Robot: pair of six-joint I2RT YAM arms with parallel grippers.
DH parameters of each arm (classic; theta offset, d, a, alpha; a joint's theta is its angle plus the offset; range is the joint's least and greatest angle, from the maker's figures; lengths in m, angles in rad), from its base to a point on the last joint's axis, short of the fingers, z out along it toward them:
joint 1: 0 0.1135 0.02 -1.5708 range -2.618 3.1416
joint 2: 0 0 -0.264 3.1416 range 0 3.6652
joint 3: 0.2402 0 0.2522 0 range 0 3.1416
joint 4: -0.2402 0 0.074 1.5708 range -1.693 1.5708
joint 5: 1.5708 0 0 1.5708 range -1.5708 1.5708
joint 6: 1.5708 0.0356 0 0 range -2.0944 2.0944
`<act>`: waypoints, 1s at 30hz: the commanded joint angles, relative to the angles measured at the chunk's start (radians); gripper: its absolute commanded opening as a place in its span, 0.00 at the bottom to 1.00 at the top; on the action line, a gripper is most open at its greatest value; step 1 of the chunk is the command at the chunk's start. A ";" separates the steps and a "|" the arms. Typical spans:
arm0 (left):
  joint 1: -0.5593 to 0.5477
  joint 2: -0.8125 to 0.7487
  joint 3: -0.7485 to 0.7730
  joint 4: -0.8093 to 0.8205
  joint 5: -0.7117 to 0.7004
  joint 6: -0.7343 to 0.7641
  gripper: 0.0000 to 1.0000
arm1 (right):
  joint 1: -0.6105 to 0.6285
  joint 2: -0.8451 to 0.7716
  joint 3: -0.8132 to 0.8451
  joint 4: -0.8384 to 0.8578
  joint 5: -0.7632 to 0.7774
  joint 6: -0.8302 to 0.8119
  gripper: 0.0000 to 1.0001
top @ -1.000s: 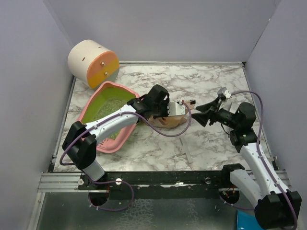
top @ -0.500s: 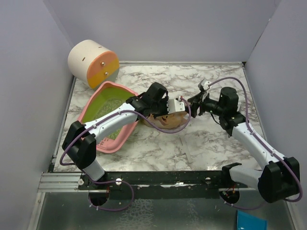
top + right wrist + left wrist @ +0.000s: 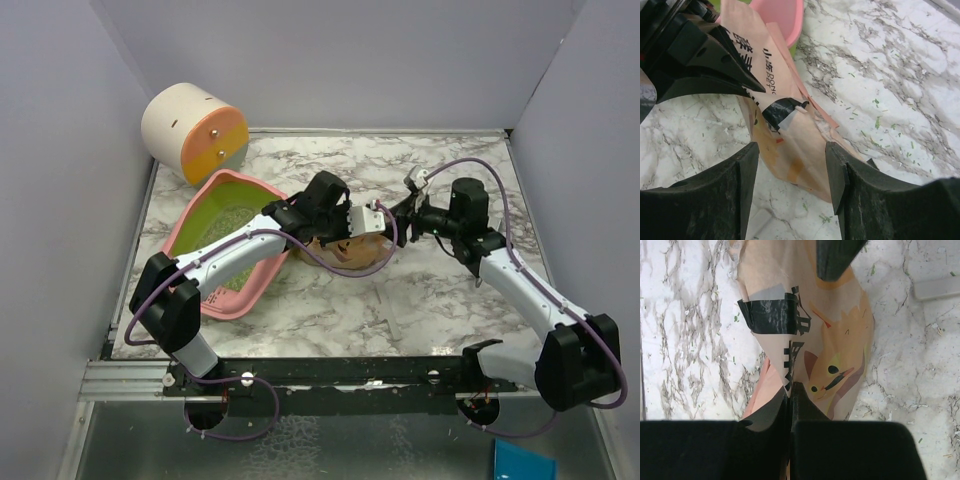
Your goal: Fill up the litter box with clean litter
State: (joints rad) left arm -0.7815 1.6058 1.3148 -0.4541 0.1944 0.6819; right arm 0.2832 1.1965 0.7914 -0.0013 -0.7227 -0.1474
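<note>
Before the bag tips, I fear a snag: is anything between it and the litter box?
Nothing visible. The bag, clamped in the left pincer, lies right beside the litter box; the open right pincer faces it.

cylinder: cream and orange, far-left corner | paper bag: tan, cartoon animal, black tape, crumpled | table: marble, green specks scattered

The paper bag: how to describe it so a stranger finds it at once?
On the marble table, look just right of the pink litter box. The paper bag sits there, pinched by the left gripper. It alone is tan, printed with a cartoon animal.
</note>
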 commanded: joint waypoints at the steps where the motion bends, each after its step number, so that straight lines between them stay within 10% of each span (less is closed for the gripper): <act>1: 0.005 -0.036 0.082 0.130 0.045 -0.003 0.00 | 0.027 0.045 -0.006 -0.039 -0.032 -0.022 0.56; 9: 0.009 -0.048 0.084 0.121 0.049 0.002 0.00 | 0.047 0.130 0.018 -0.090 0.013 -0.052 0.54; 15: 0.011 -0.048 0.089 0.119 0.043 0.000 0.00 | 0.054 0.161 0.068 -0.197 0.073 -0.068 0.07; 19: 0.011 -0.052 0.103 0.105 0.085 -0.012 0.01 | 0.054 0.140 0.095 -0.256 0.077 -0.065 0.01; 24: 0.011 -0.071 0.105 0.096 0.226 -0.045 0.35 | 0.054 0.134 0.126 -0.289 0.074 -0.048 0.01; 30: -0.012 -0.082 0.053 0.106 0.309 -0.056 0.42 | 0.054 0.150 0.157 -0.328 0.121 -0.022 0.01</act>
State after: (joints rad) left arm -0.7734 1.5509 1.3838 -0.3862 0.3950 0.6373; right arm 0.3351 1.3464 0.9119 -0.2676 -0.6518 -0.2008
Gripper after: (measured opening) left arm 0.415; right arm 0.014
